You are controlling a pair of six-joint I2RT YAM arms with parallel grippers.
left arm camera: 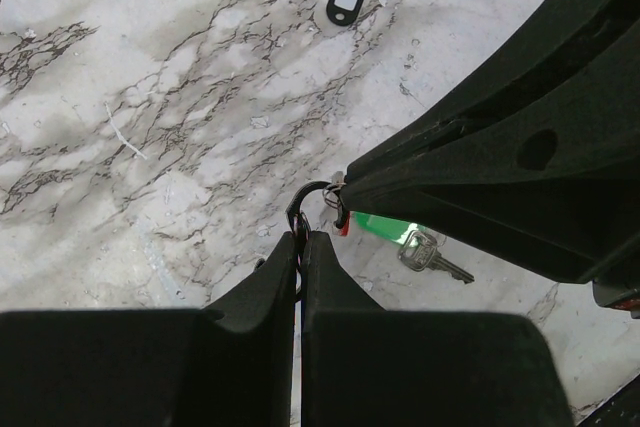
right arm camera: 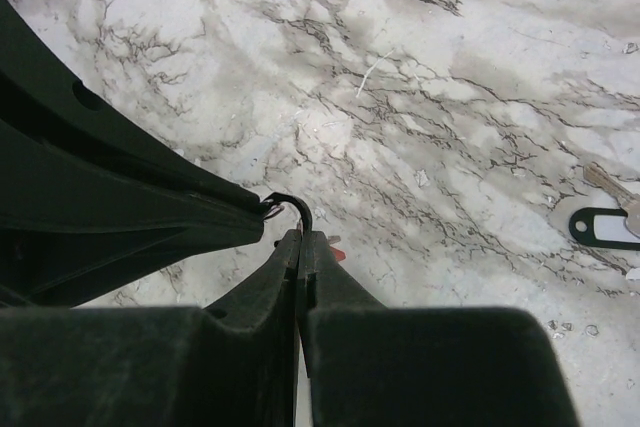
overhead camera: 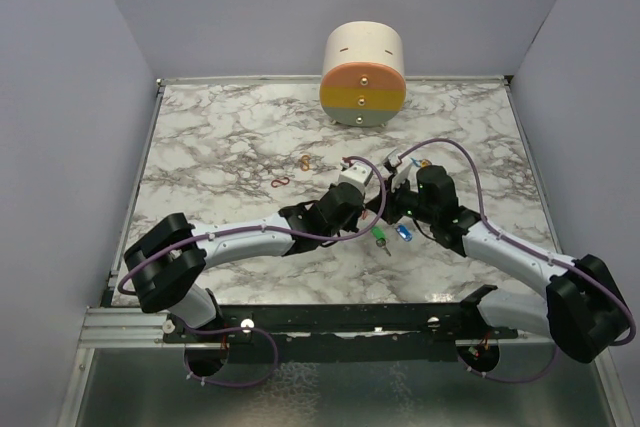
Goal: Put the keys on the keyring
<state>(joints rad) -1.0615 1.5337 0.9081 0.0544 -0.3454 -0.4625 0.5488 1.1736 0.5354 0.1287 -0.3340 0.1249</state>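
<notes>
- Marble tabletop (overhead camera: pixel 200 137), walled on three sides; both tools meet mid-surface, well apart from every edge.
- One banded cylinder (overhead camera: pixel 363 75) at the back edge.
- Closed left tool (left arm camera: pixel 303 237) and closed right tool (right arm camera: pixel 300 237) pinch one dark keyring (left arm camera: pixel 297 202).
- Three loose keys: green key (overhead camera: pixel 379 237) and blue key (overhead camera: pixel 403 231) beside the tools, black key (right arm camera: pixel 600 212) farther back.
- Clips: red clip (overhead camera: pixel 281 181), orange clip (overhead camera: pixel 305 161), blue clip.

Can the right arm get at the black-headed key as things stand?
Probably not yet: the right gripper is shut on the keyring, which the left gripper also pinches. The black-headed key itself lies uncovered, so only the full jaws block it.
</notes>
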